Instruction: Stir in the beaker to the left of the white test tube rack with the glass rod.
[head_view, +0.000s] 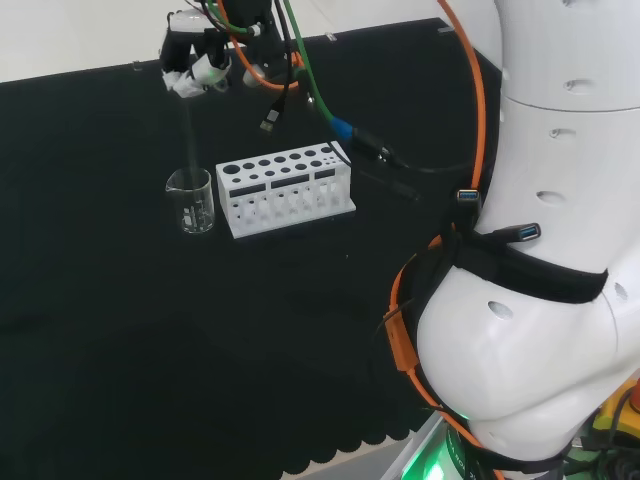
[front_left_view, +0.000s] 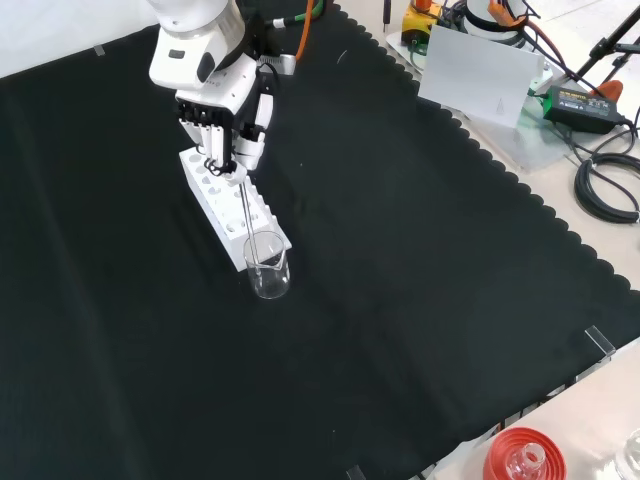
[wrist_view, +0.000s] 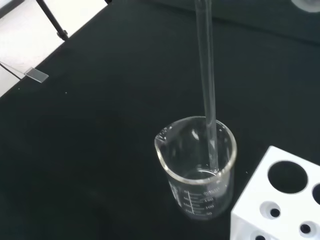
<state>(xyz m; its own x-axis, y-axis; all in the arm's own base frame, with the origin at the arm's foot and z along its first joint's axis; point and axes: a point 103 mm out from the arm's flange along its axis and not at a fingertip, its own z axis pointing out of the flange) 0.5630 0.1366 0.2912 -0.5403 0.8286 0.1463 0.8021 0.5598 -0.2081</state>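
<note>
Black cloth (front_left_view: 420, 300) carried beaker (head_view: 190, 201) beside rack (head_view: 287, 187); hand (front_left_view: 225, 125), fingers clamped on rod (wrist_view: 207, 85), risked tipping the beaker.

We note even, bright overhead light; the black cloth (front_left_view: 420, 300) absorbs shadows. Faint glare on the beaker (wrist_view: 200, 170) rim. A blurred white patch sits at the wrist view's corner.

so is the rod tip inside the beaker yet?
Yes, in the wrist view the rod runs down past the rim of the beaker, its tip near the bottom.
</note>
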